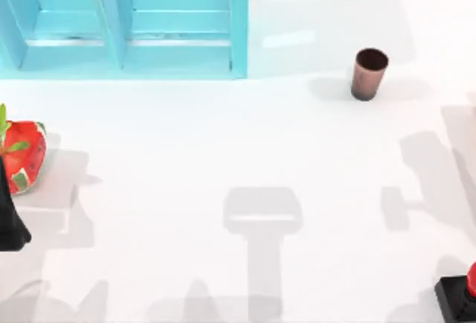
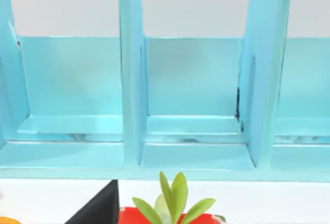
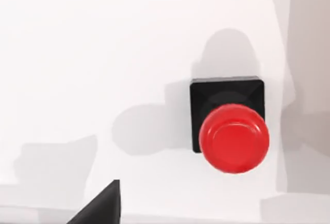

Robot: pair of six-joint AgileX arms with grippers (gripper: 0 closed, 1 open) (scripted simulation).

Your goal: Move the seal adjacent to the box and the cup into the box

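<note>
The seal (image 3: 232,131), a red round knob on a black square base, stands upright on the white table at the front right corner (image 1: 461,297). A black part of my right gripper (image 3: 103,206) hangs above the table beside the seal, apart from it. The coppery-brown cup (image 1: 369,74) stands upright at the back right, a little to the right of the light blue box (image 1: 239,33). The box's open compartments (image 2: 193,105) face the left wrist camera. My left gripper (image 1: 11,222) is at the table's left edge, holding nothing that I can see.
A red strawberry-like thing with green leaves (image 1: 22,155) lies at the left edge, just behind my left gripper; its leaves (image 2: 172,198) rise in front of the box. Arm shadows fall across the white table (image 1: 223,137).
</note>
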